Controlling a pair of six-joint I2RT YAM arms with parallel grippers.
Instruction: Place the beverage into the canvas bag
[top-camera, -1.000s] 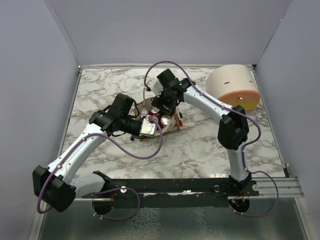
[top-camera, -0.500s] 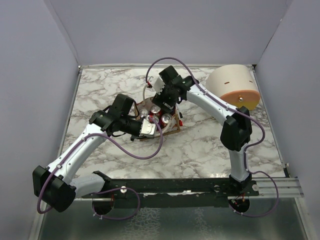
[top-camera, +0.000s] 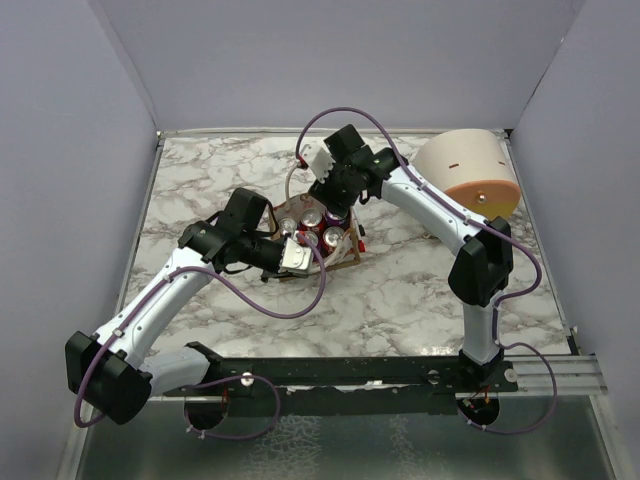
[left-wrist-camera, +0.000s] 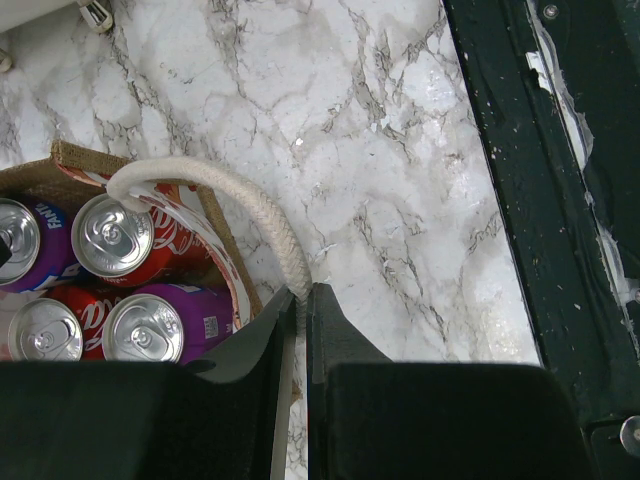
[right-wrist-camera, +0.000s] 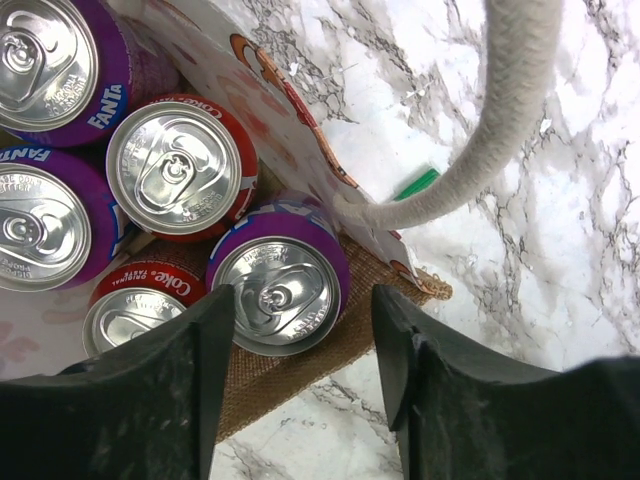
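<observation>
The purple can (right-wrist-camera: 280, 290) sits in the canvas bag (right-wrist-camera: 290, 375) beside other cans (right-wrist-camera: 180, 180) and looks hard, slippery and a bit heavy, best held round its sides; the right gripper (right-wrist-camera: 300, 298) hangs over it, fingers apart, and the left gripper (left-wrist-camera: 303, 300) pinches the soft rope handle (left-wrist-camera: 265, 215).

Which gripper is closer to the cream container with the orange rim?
Right. The right gripper is over the canvas bag, left of the container; the left gripper is farther, at the bag's near edge, pinching its rope handle.
</observation>
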